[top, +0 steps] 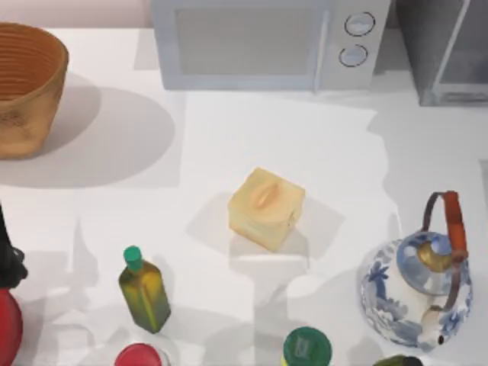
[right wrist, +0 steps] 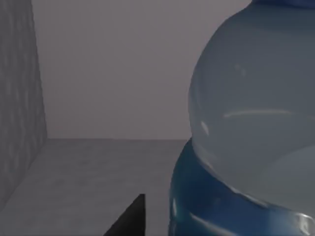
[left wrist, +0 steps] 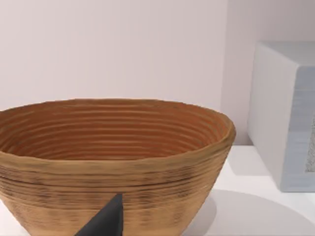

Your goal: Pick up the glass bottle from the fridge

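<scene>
One glass bottle (right wrist: pixel 246 113) inside grey fridge (right wrist: pixel 19 98), close by right tool, its spread untellable, basket (left wrist: pixel 113 147) empty.

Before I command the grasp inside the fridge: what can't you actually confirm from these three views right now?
- Right gripper: one dark fingertip shows beside the pale bluish glass bottle; the right wrist view's edge cuts off the rest, so grip is unconfirmed.
- Bottle: right wrist view's edges crop it.
- Dark grey fridge: top view's corner cuts it off.
- Left gripper: one fingertip before the woven brown basket.
</scene>
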